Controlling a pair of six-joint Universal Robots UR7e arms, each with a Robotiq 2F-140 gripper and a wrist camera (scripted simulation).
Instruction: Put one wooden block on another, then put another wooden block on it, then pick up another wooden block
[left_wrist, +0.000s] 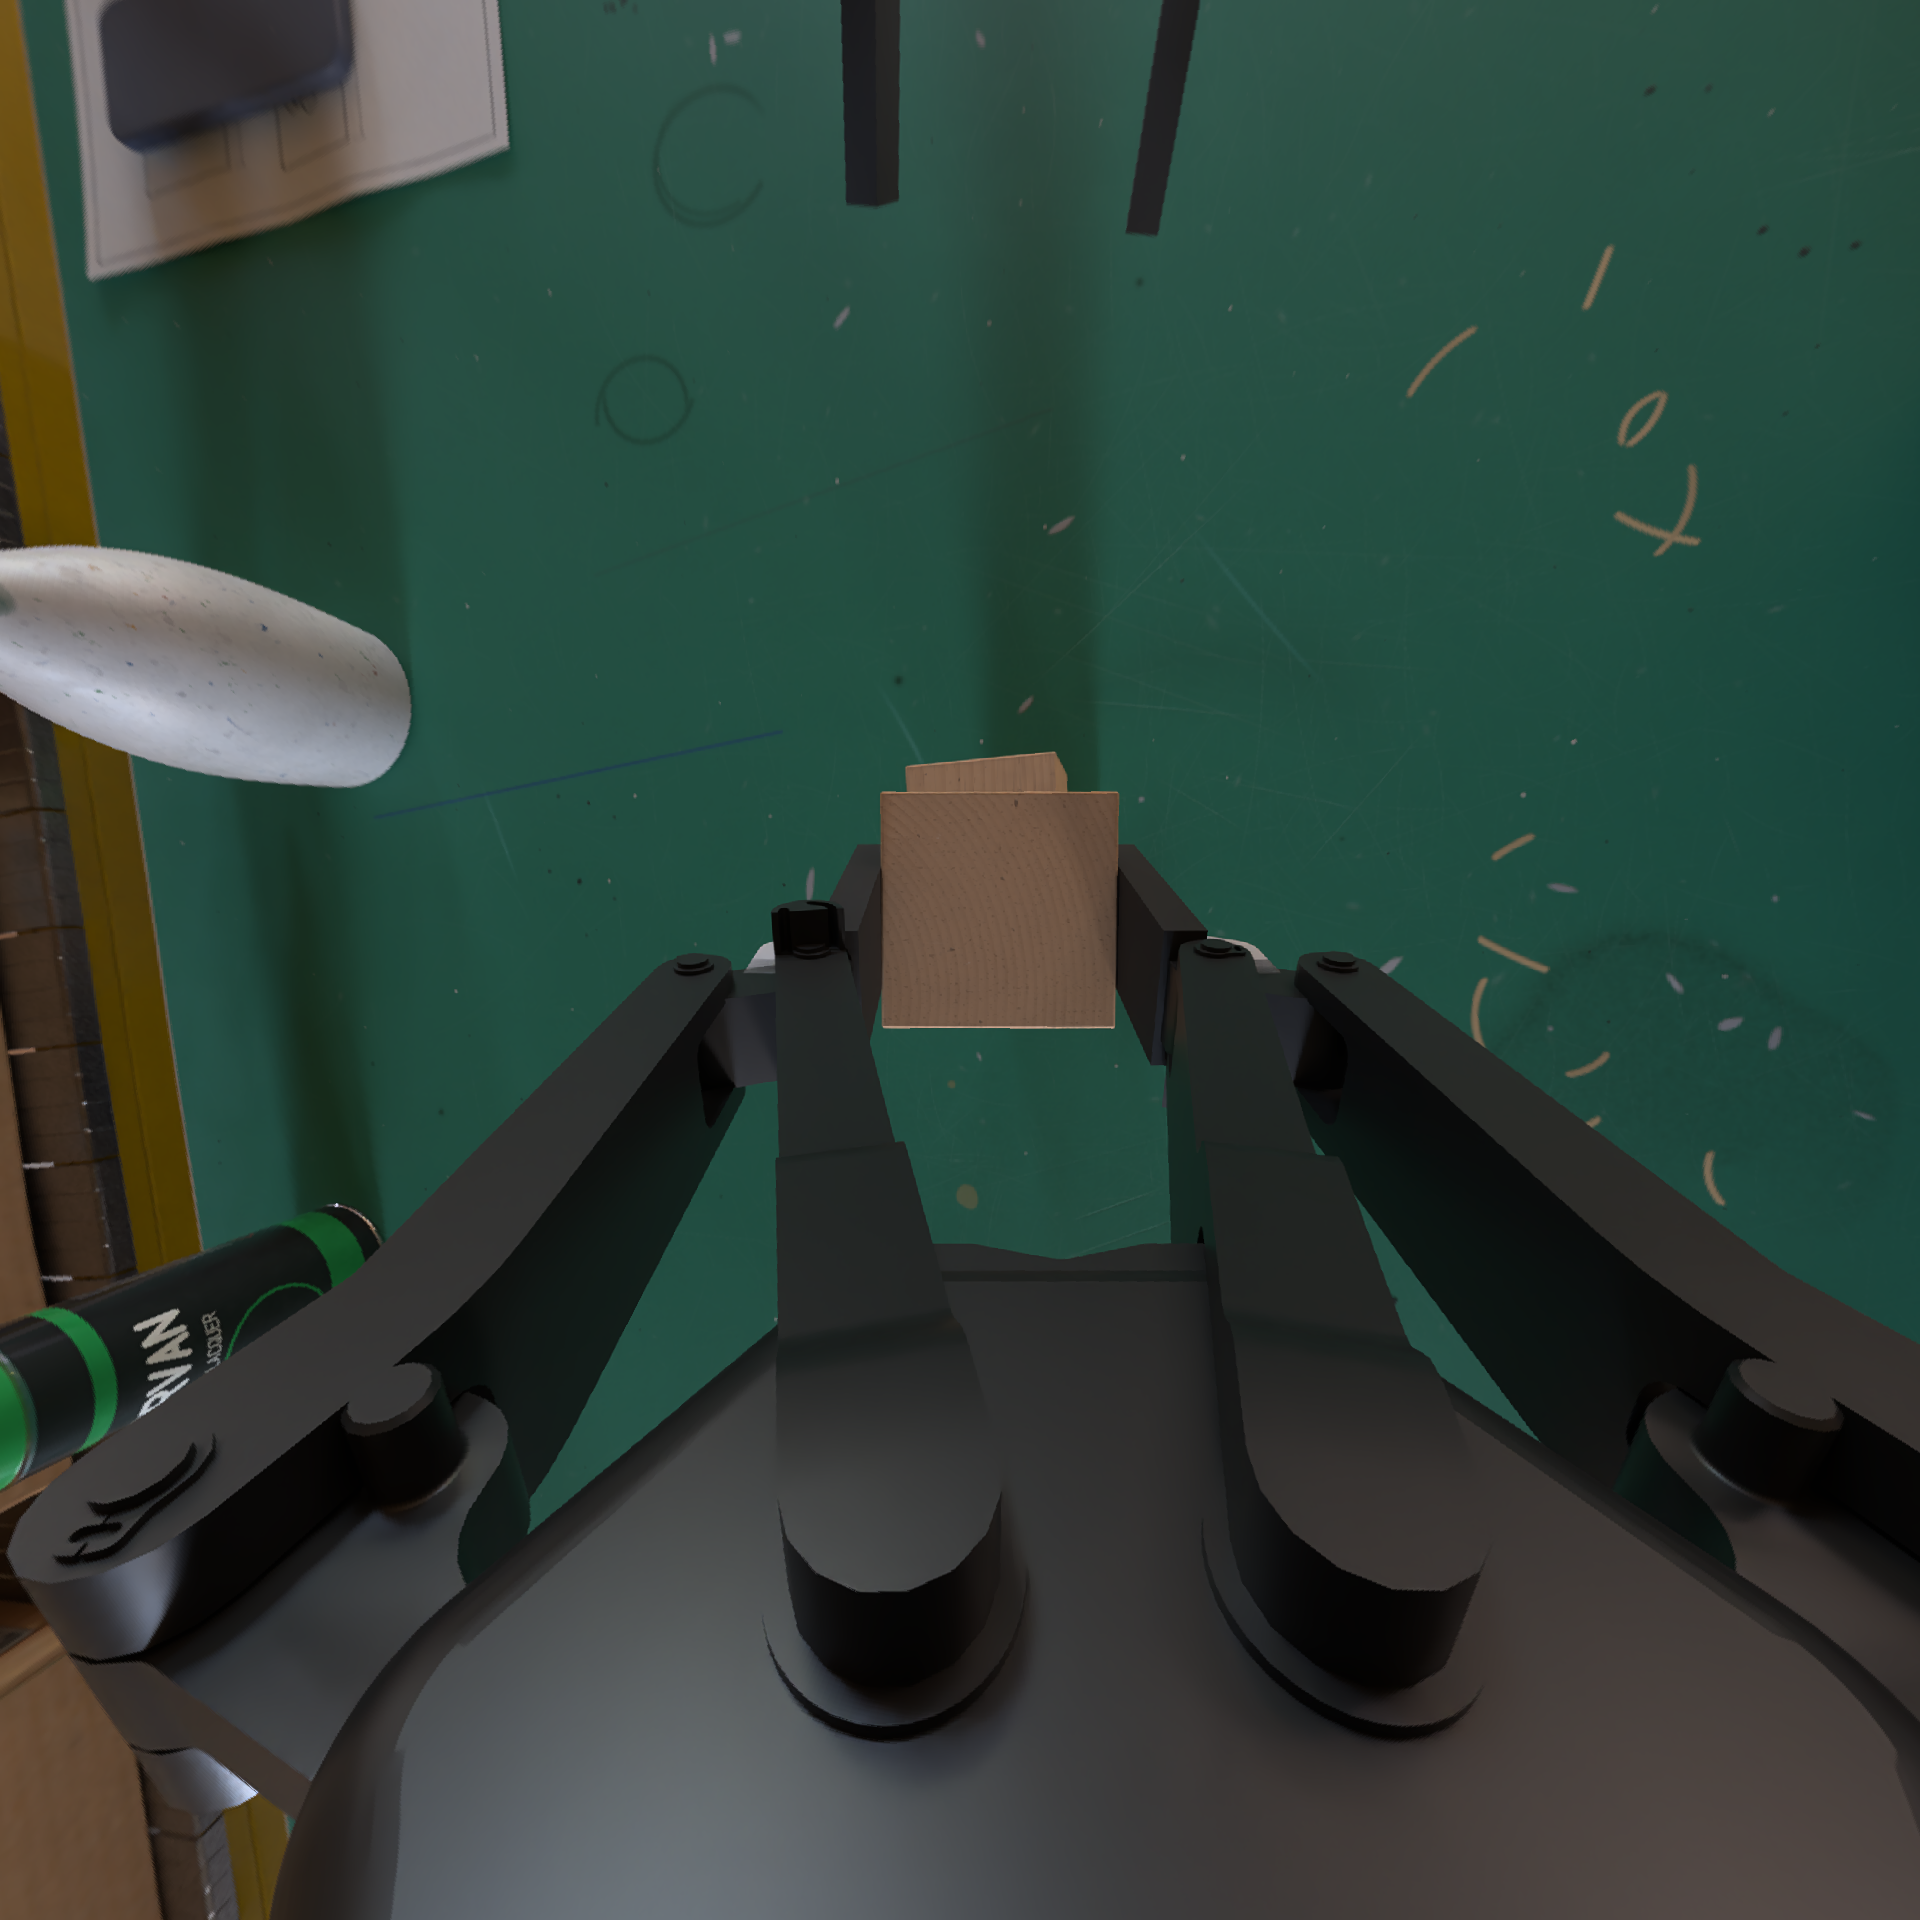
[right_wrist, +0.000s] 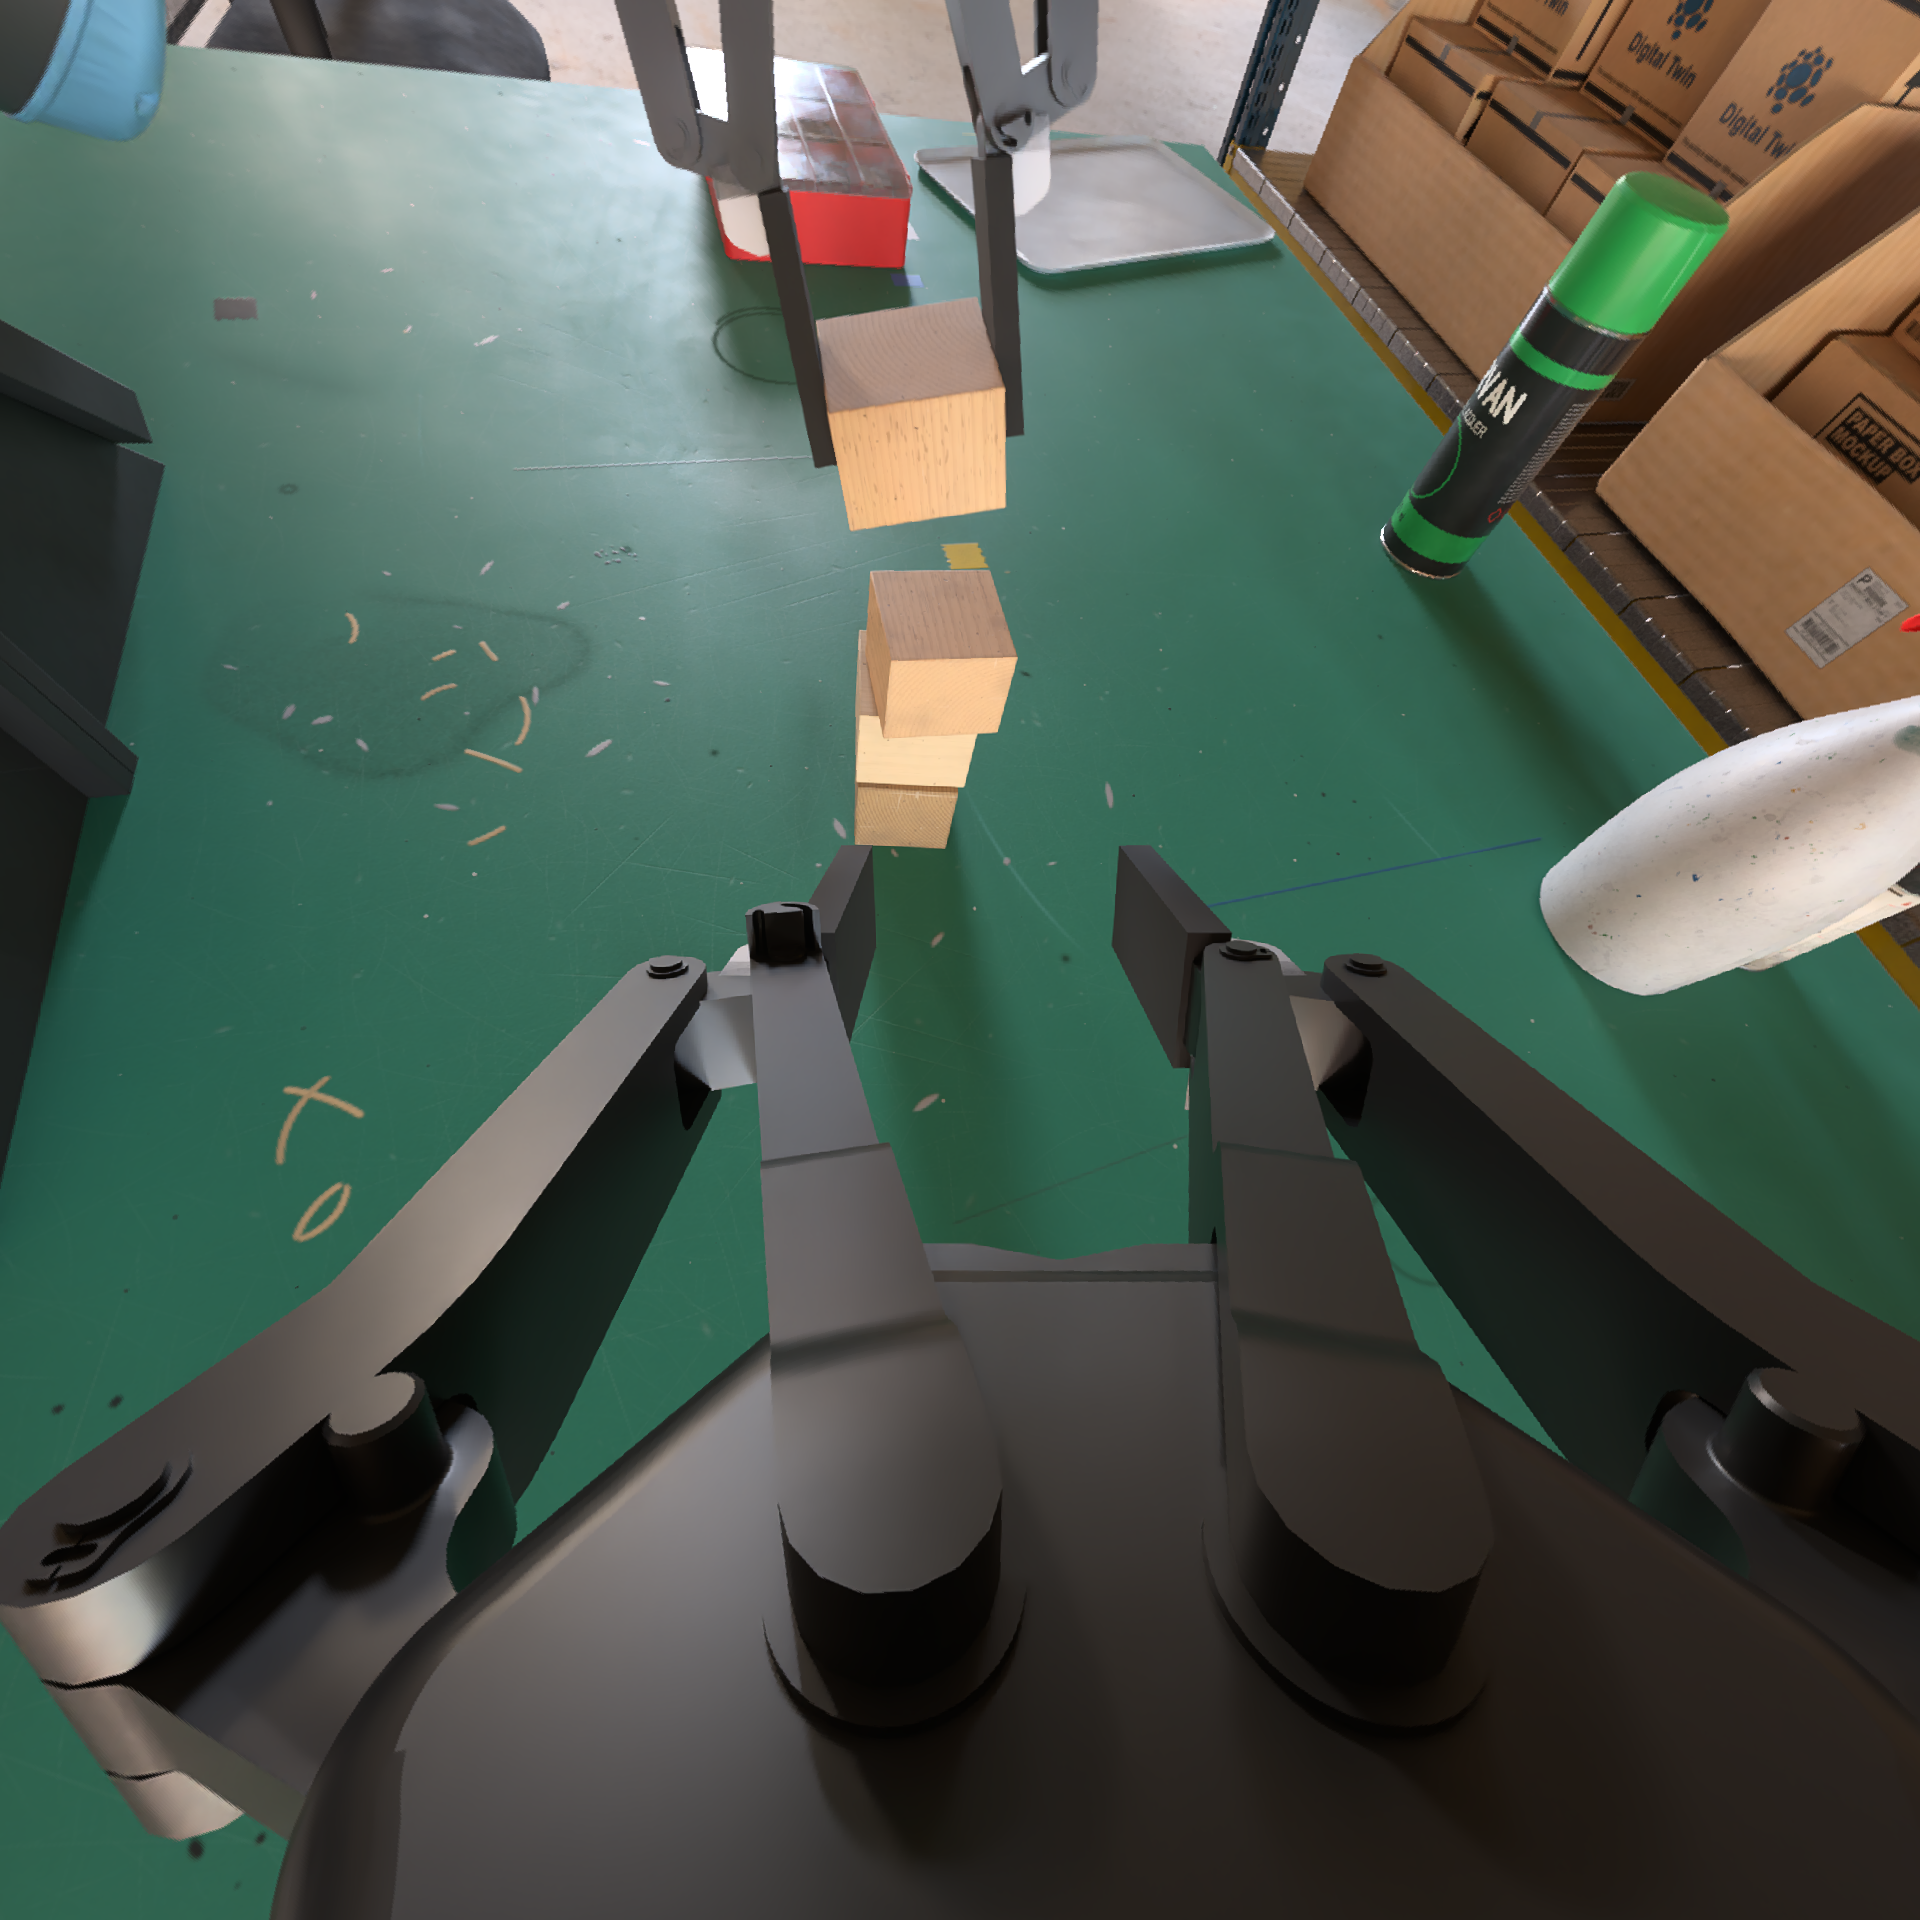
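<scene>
My left gripper (left_wrist: 997, 894) is shut on a wooden block (left_wrist: 997, 914) and holds it in the air. Under it a corner of another wooden block (left_wrist: 987, 774) shows. In the right wrist view the left gripper (right_wrist: 914, 442) holds that block (right_wrist: 920, 436) above a stack of three wooden blocks (right_wrist: 930, 707) on the green mat (right_wrist: 416, 468); the top block (right_wrist: 935, 655) is turned and offset from the two under it. My right gripper (right_wrist: 992, 904) is open and empty, just in front of the stack's base.
A green-capped spray can (right_wrist: 1538, 384) stands at the right near cardboard boxes (right_wrist: 1766, 343). A white bottle (right_wrist: 1745, 862) stands at the right edge. A red box (right_wrist: 831, 177) and a grey tray (right_wrist: 1122, 208) are at the back. A dark block (right_wrist: 62, 582) is at the left.
</scene>
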